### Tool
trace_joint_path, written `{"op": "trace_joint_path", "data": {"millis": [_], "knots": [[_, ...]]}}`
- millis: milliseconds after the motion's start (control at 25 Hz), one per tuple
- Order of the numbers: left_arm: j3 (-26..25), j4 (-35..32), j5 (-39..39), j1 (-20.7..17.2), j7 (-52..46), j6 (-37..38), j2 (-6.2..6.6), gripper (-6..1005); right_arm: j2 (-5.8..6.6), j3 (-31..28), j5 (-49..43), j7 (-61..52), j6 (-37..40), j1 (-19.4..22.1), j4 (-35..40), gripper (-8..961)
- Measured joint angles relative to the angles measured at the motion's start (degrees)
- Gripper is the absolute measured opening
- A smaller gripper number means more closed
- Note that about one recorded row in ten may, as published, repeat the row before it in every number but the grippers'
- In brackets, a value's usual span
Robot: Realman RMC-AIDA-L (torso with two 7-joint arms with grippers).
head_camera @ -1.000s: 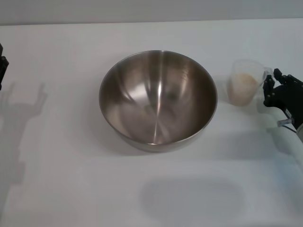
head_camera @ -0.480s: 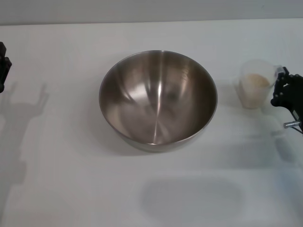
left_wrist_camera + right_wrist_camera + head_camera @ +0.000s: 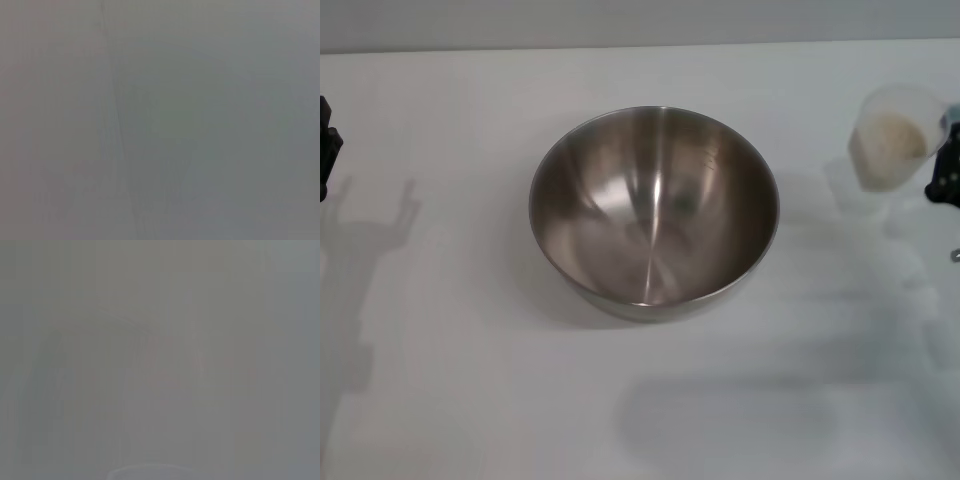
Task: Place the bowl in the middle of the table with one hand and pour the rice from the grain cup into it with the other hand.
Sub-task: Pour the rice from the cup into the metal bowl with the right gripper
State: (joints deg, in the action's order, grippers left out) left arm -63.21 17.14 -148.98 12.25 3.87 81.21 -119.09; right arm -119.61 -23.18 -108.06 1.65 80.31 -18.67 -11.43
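Wide shiny stainless-steel bowl [image 3: 654,210] sits mid-frame on the plain white surface [image 3: 470,380]. At right edge, the right end effector [image 3: 945,175] grips the small clear plastic grain cup [image 3: 890,138] of cream rice [image 3: 895,135]: light, slippery, handle-held. Left end effector [image 3: 326,145], left edge: grip unclear.

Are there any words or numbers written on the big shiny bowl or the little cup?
None can be read.
Bowl: faint marks high on its inner wall, too small and blurred to read.
Grain cup, held at the right pincer: no readable markings.
Table: plain, no writing.
Both wrist views: only grey haze, no text.
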Motion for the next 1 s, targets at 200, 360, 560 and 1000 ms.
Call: {"op": "trace_joint_path", "data": {"millis": [200, 360, 560, 1000], "knots": [[0.1, 0.0, 0.0, -0.1, -0.2, -0.7, 0.00, 802, 0.18, 0.5, -0.5, 1.4, 7.4, -1.1, -0.1, 14], [0.1, 0.0, 0.0, -0.1, -0.8, -1.3, 0.00, 802, 0.14, 0.7, -1.9, 8.6, 8.4, -3.9, -1.2, 13], [0.1, 0.0, 0.1, -0.1, -0.8, -1.9, 0.00, 802, 0.14, 3.1, -4.6, 25.5, 7.2, -6.9, -5.0, 13], [0.1, 0.0, 0.0, 0.4, -1.4, -3.0, 0.00, 802, -0.18, 6.5, -7.3, 81.5, 0.9, -6.5, -17.6, 14]]}}
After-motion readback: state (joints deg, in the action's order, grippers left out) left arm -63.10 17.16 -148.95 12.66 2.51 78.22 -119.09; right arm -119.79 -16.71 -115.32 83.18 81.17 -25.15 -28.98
